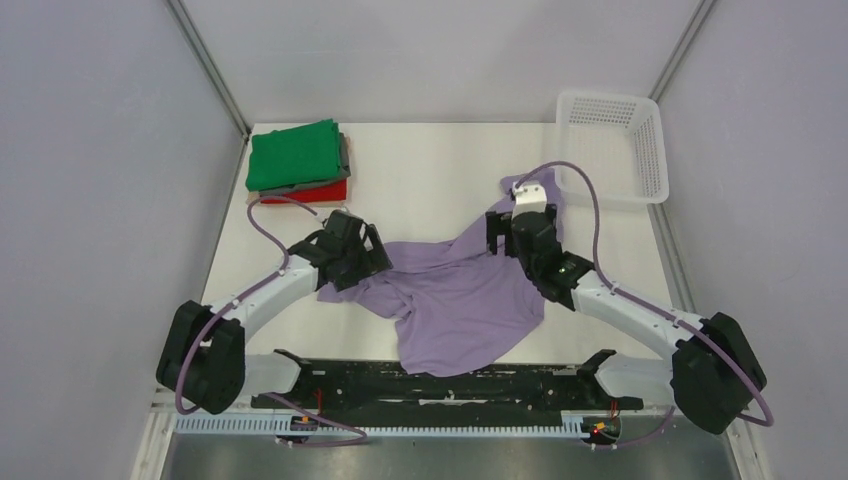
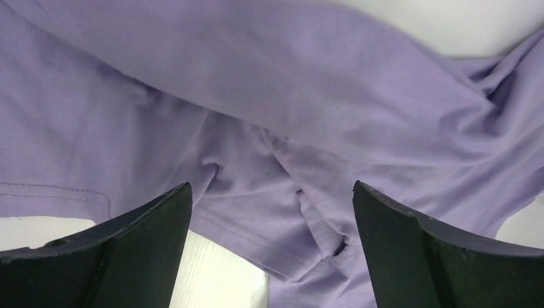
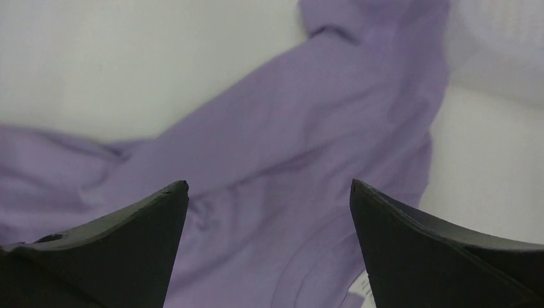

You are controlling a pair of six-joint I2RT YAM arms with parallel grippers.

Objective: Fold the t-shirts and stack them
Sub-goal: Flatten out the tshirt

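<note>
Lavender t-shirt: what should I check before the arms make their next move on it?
1. Left end effector open and empty: ok.
2. Right end effector open and empty: ok.
3. Lavender t-shirt spread flat for folding: not ok, bunched and twisted between the arms.
4. Folded stack, green t-shirt on top, clear of both arms: ok.
5. Shirt's far end apart from the white basket: cannot tell.
</note>
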